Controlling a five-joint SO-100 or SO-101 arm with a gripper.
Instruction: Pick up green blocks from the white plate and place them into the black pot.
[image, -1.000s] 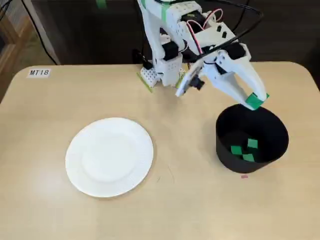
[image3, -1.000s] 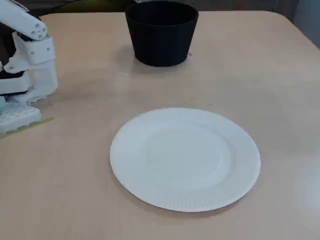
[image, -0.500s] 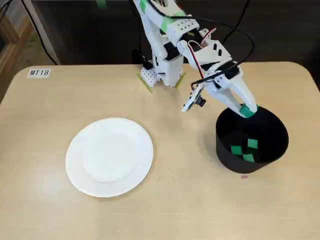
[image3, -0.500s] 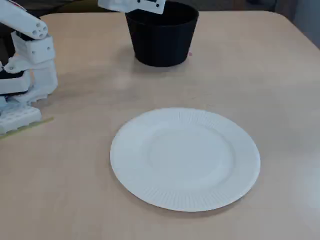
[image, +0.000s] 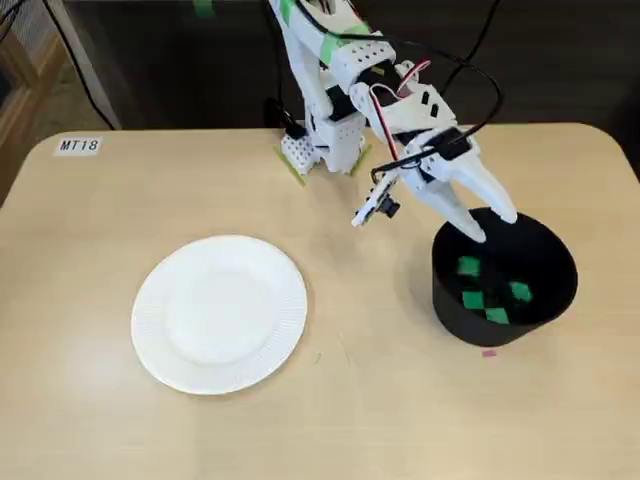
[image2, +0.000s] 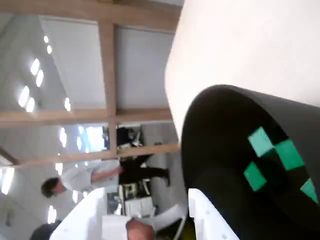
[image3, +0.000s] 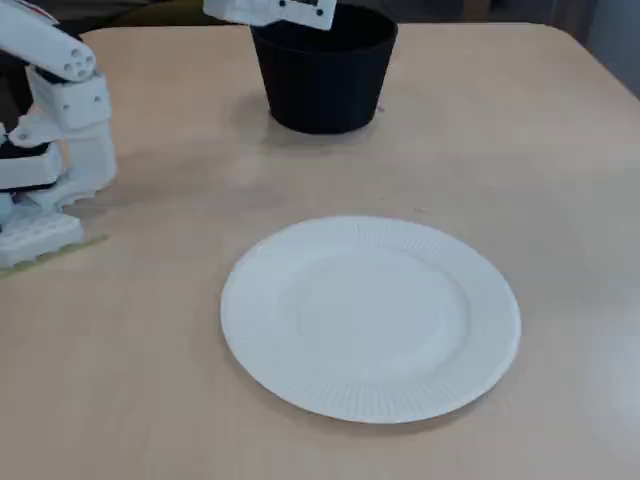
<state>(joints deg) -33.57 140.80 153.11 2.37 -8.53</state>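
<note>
The black pot (image: 445, 290) stands on the table's right side and holds several green blocks (image: 473, 299). My gripper (image: 492, 227) hangs over the pot's back-left rim, open, with nothing between its fingers. One green block (image: 467, 266) lies just below the fingertips inside the pot. The wrist view looks into the pot (image2: 215, 150) past a white finger (image2: 210, 220) and shows the green blocks (image2: 260, 141) on the bottom. The white plate (image: 218, 312) lies at the left, with no blocks on it. In a fixed view the plate (image3: 370, 315) is near and the pot (image3: 322, 80) far.
The arm's base (image: 325, 145) is clamped at the table's back edge, also seen at the left in a fixed view (image3: 50, 130). A label reading MT18 (image: 78, 145) sits at the back-left corner. A tiny pink speck (image: 488, 352) lies in front of the pot.
The gripper came down over the pot's rim with a green block, then opened. The block has dropped into the pot among the others.
</note>
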